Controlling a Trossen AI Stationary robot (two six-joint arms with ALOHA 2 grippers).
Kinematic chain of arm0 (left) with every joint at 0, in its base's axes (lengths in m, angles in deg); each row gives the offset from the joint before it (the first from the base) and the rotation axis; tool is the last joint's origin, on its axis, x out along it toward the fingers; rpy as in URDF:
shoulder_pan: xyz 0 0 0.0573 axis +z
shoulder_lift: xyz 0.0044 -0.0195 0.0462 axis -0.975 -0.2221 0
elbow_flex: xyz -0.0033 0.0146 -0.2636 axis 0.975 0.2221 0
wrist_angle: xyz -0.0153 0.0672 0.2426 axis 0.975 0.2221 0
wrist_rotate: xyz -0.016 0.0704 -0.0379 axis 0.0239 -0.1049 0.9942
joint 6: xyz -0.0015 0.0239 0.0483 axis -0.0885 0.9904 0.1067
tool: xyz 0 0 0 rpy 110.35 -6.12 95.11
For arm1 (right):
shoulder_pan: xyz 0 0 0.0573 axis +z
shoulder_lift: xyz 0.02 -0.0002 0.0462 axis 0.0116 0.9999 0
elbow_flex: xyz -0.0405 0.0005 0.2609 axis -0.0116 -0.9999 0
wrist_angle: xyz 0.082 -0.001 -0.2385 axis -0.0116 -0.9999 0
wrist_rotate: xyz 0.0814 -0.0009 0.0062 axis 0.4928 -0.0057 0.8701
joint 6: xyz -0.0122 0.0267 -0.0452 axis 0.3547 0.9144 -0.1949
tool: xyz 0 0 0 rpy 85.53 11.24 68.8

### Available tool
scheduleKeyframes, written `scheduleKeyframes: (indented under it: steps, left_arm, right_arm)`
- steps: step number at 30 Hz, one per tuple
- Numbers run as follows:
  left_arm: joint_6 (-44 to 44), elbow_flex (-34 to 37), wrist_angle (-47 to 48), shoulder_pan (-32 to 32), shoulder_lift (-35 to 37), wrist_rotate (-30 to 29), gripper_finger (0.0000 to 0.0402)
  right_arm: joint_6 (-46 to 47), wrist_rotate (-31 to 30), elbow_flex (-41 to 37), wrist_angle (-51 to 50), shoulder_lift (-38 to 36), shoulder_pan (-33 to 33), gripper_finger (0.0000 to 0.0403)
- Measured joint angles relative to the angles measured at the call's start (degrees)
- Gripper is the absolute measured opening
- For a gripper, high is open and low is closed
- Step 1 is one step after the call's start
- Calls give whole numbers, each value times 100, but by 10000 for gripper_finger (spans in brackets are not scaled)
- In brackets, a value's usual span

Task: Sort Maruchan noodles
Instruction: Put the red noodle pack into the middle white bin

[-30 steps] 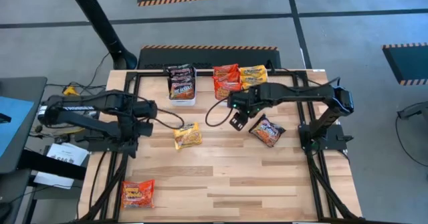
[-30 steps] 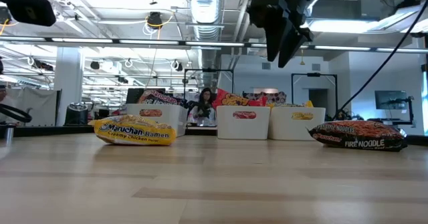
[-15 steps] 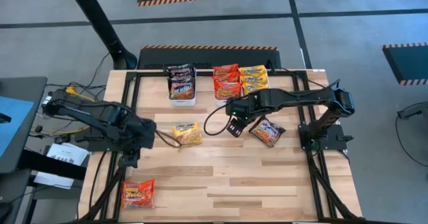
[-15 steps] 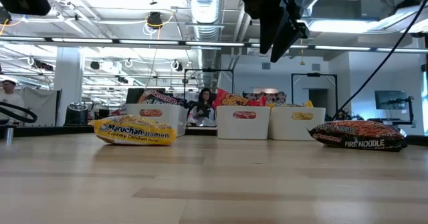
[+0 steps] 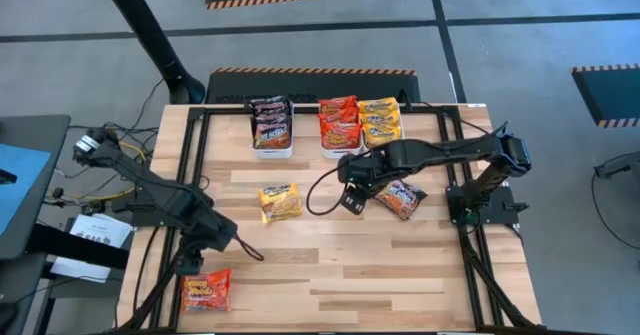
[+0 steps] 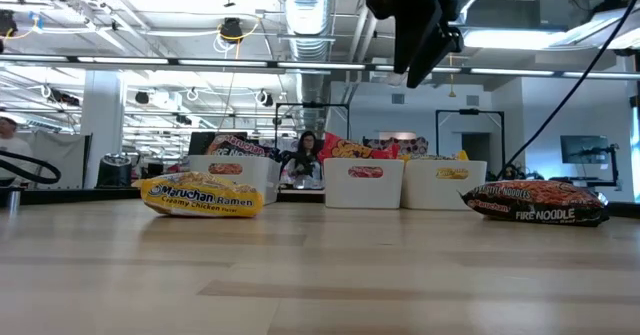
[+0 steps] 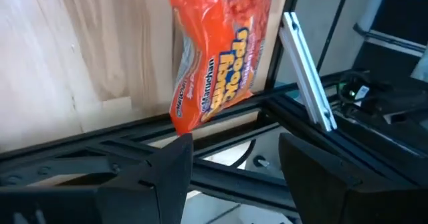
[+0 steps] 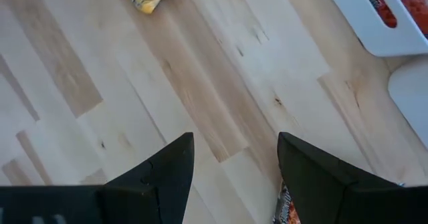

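**Three loose packets on the table, both grippers open and empty**

Landmark: the yellow packet (image 5: 280, 202), lying near the middle of the table (image 5: 340, 275).

Well to the left of it and toward the near edge, the red packet (image 5: 206, 289) lies flat in the table's near-left corner, its long axis running roughly left to right. The left gripper (image 5: 213, 237) hangs just above that packet, toward its far-left side; its fingers (image 7: 170, 177) stand apart with nothing between them, and in its wrist view the red packet (image 7: 217, 50) sits just beyond the fingertips by the table's black frame.

The yellow packet itself lies flat, long axis roughly left to right and slightly tilted; from table height its label (image 6: 203, 196) faces the near edge.

Behind it, along the far edge, stand three white bins: a left bin (image 5: 271, 151) with dark packets, a middle bin (image 5: 339, 123) with red ones, a right bin (image 5: 379, 117) with yellow ones.

To the right of the yellow packet, the right gripper (image 5: 352, 197) hovers over bare wood, jaws apart and empty. Just right of it lies the dark packet (image 5: 400, 197), flat, its long axis running diagonally.
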Motion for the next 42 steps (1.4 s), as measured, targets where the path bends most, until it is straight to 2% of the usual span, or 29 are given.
scheduleKeyframes:
  steps: [4,11,19,24,29,33,42]
  left_arm:
    - [-324,329,-608,-140,2,-22,207]
    - [-743,904,-1373,-346,2,-654,207]
    - [-1165,1461,-2540,-639,2,-642,207]
    - [-1410,1683,-2695,-799,2,-1021,207]
    - [-1688,1893,-3274,-868,2,-809,207]
    - [-1906,2042,-3649,-994,0,-874,208]
    - [-1867,2047,-3680,-1197,-102,-1062,207]
  right_arm:
    - [-86,0,0,20,0,16,240]
    - [-87,-2,0,22,0,7,240]
    - [-90,-2,0,26,0,5,240]
    - [-90,-2,0,30,0,7,240]
    - [-90,-4,0,38,0,7,240]
    - [-89,-4,0,53,0,7,240]
    - [-86,-9,0,226,0,6,240]
